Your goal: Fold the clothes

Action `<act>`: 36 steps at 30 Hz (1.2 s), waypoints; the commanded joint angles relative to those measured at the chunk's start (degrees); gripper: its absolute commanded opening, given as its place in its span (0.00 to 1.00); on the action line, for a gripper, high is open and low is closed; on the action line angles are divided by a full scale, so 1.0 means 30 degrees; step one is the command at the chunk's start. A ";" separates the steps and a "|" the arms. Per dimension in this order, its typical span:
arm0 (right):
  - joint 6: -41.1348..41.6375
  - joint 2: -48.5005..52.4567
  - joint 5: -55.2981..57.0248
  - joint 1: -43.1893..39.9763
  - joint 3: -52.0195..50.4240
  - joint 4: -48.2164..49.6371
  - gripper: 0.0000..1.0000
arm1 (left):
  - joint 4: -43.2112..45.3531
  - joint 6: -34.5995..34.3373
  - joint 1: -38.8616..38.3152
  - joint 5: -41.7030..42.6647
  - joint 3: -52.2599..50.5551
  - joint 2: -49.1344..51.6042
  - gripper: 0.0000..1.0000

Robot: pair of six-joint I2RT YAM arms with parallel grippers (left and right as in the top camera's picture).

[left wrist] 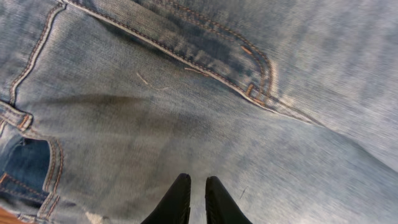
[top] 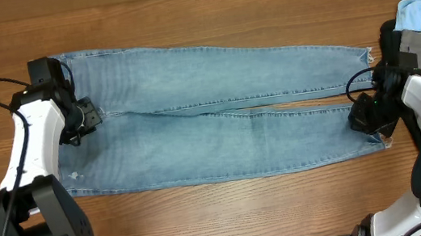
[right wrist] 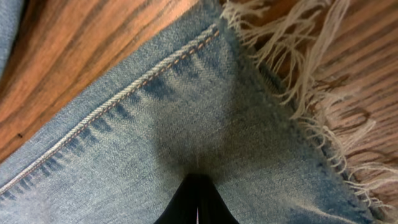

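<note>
Jeans [top: 218, 113] lie flat, full-length on the table [top: 180, 8] — no fold yet, everything left. Left gripper [left wrist: 194, 182] at their waist, right gripper [right wrist: 198, 182] at a hem — both pressed together; whether pinching denim, I cannot tell.

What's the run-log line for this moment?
jeans flat, unfolded | left claw at waist end, grip unclear | right claw shut on frayed hem
</note>
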 commanded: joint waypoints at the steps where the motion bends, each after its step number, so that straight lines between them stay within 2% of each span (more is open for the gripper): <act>1: 0.0036 0.0153 0.0452 -0.0080 0.0029 0.0437 0.04 | -0.0044 -0.0313 0.0029 -0.0619 -0.0270 0.1851 0.13; 4: 0.0036 0.0153 0.0452 -0.0080 0.0029 0.0488 0.04 | -0.0277 -0.0306 0.0029 -0.0816 -0.0270 0.2958 0.09; 8: 0.0073 0.0153 0.1035 -0.0080 0.0029 0.0306 0.04 | -0.0153 -0.0328 0.0036 -0.1617 -0.0270 0.4065 0.09; 14: 0.2623 0.0153 0.4954 -0.0138 0.0000 -0.0721 0.04 | 0.0138 -0.0335 0.0233 -0.2324 -0.0270 0.4838 0.10; 24: 0.2659 0.0160 0.4889 -0.0780 0.0000 -0.0823 0.04 | 0.0248 -0.0335 0.0925 -0.2280 -0.0270 0.4838 0.09; 27: 0.3417 0.0160 0.5158 -0.1275 0.0000 -0.1049 0.04 | 0.0197 -0.0408 0.0998 -0.2244 -0.0262 0.4838 0.09; 32: 0.3395 0.0153 0.4430 -0.1617 0.0044 -0.1224 0.04 | 0.0007 0.0306 0.0998 -0.0029 0.0794 0.4779 0.04; 36: 0.3475 0.0066 0.4073 -0.1829 0.0736 -0.1989 0.04 | -0.2506 0.0328 0.0984 0.0896 0.3832 0.4386 0.04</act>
